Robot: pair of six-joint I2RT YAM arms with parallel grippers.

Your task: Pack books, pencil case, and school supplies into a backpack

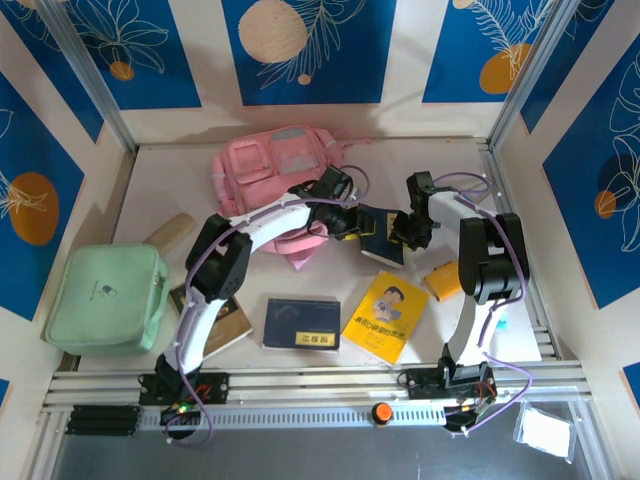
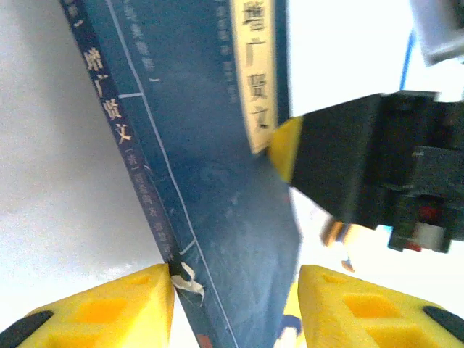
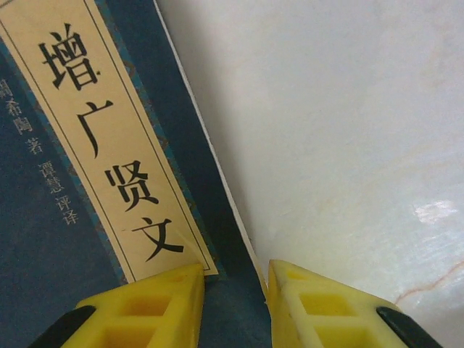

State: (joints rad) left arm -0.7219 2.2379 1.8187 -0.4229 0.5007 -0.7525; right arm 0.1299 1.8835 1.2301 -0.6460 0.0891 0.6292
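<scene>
Jaws of right gripper [image 3: 235, 301] were open around the edge of navy book [image 3: 43, 290]. Left gripper [image 2: 235, 308] jaws stood apart, book corner between them, touching one finger. Book was just beside pink backpack [image 1: 265, 165].

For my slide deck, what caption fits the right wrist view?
Right gripper flanking the edge of a navy book against the white table.

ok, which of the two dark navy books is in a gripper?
The dark navy book by the pink fabric backpack, its edge between the right gripper's fingers. The other navy book lies flat beside the yellow book.
</scene>
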